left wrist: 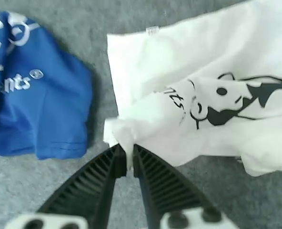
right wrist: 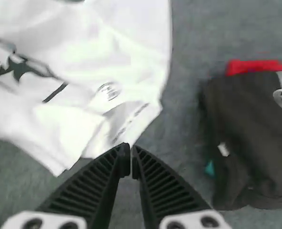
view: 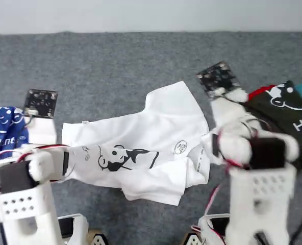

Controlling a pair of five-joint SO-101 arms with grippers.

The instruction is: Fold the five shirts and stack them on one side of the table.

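The white shirt [view: 156, 127] lies rumpled in the middle of the desk [view: 115, 66], the left claw [left wrist: 126, 160] pinching its hem and the right claw [right wrist: 130, 157] closed at the collar edge — whether on cloth is unclear — so a clean fold likely needs both ends lifted evenly, fabric kept taut.

the blue shirt [left wrist: 41, 114] and the black shirt [view: 273, 120] each bear white lettering [left wrist: 12, 86], only partly visible. the white shirt [view: 156, 122] carries small script [left wrist: 174, 98] and a round badge [view: 180, 147], too small to read.
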